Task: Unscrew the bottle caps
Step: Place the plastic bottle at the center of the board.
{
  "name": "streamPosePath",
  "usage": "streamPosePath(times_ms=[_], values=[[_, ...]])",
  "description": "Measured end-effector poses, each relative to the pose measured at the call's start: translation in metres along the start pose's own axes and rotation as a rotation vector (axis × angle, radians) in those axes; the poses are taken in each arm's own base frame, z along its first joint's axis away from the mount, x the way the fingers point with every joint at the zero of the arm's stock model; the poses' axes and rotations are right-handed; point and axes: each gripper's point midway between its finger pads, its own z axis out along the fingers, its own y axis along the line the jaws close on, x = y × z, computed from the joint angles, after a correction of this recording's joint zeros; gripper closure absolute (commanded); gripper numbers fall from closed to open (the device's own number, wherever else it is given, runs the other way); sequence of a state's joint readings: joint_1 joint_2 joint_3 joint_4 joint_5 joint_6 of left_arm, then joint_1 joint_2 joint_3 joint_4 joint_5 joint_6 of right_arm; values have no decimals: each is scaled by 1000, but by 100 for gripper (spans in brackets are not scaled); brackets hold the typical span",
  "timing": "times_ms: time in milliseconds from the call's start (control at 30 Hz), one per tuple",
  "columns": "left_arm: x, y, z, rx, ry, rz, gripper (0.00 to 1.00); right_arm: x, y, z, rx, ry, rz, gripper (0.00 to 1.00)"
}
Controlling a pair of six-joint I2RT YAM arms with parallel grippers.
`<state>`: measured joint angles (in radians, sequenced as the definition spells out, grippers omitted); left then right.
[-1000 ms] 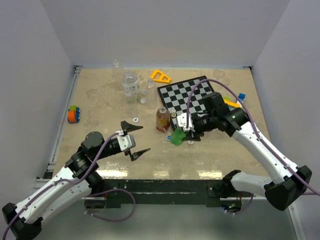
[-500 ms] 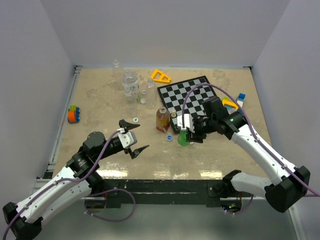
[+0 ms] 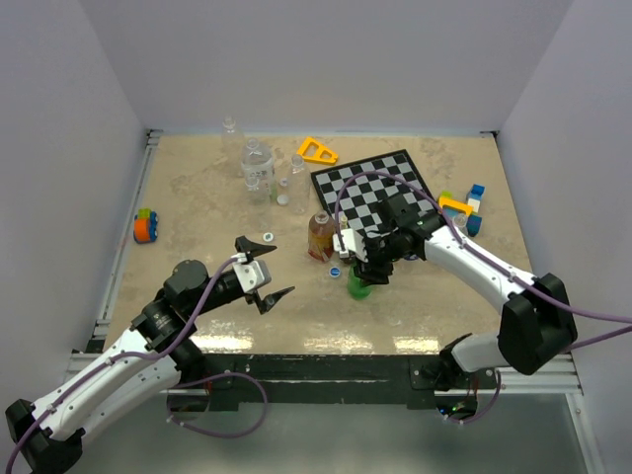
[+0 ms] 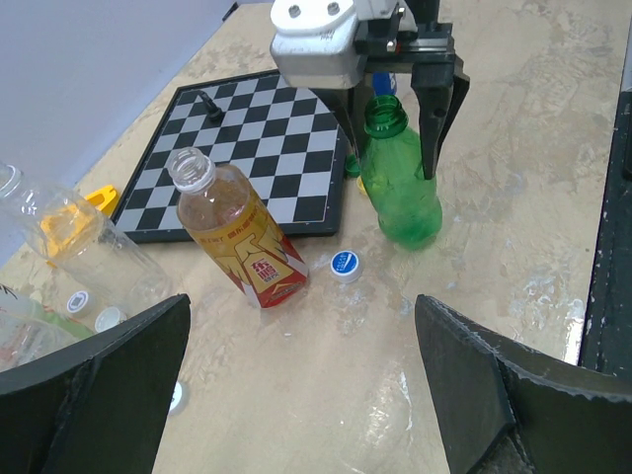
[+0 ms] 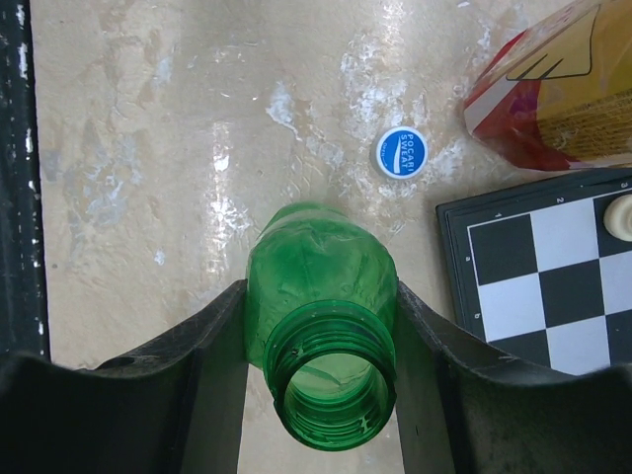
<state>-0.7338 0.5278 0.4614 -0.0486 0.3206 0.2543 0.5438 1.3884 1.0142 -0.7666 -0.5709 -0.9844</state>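
**Clerk:** Entry one, right tool [image 5: 321, 296]?

**Me:** Partly closed. Both my fingers [image 5: 212, 346] press the shoulders of the green bottle [image 5: 321, 286], and that is all I hold. The bottle stands upright on the surface [image 5: 148, 148], straight under the tool, with its threaded mouth open.

**Clerk:** Change since a second ago?

**Me:** Back then the bottle leaned out to one side of my fingers. My forearm has since come down, with only a little sideways movement. My grip width is the same.

**Clerk:** Entry two, caps?

**Me:** One blue cap [image 5: 399, 152], lying flat on the surface just past my right fingertips, close to the green bottle but not touching it. It sits between that bottle and the amber bottle [image 4: 237, 232] and has not moved.

**Clerk:** Entry three, amber bottle?

**Me:** Mouth open, beside the chessboard's edge, near my right tool. Its position is unchanged.

**Clerk:** Entry four, left tool [image 3: 272, 269]?

**Me:** Spread fully wide, with nothing between the fingers. It faces both bottles from well apart and has shifted only slightly over the second.
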Motion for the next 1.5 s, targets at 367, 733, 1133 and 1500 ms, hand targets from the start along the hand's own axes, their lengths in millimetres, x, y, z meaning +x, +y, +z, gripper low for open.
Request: streamPosePath(times_ms=[367,733,1133,1500], values=[[1,0,0,1,2,0,0,-4,-11,6,35,-22,-1,50],[0,-1,0,7,-1,0,0,1,-7,8,32,-21,10,35],[0,-1,0,8,-1,0,0,-15,-6,-14,82,-55,-28,17],[0,-1,0,8,-2,0,0,-44,-6,-53,146,-95,-81,16]])
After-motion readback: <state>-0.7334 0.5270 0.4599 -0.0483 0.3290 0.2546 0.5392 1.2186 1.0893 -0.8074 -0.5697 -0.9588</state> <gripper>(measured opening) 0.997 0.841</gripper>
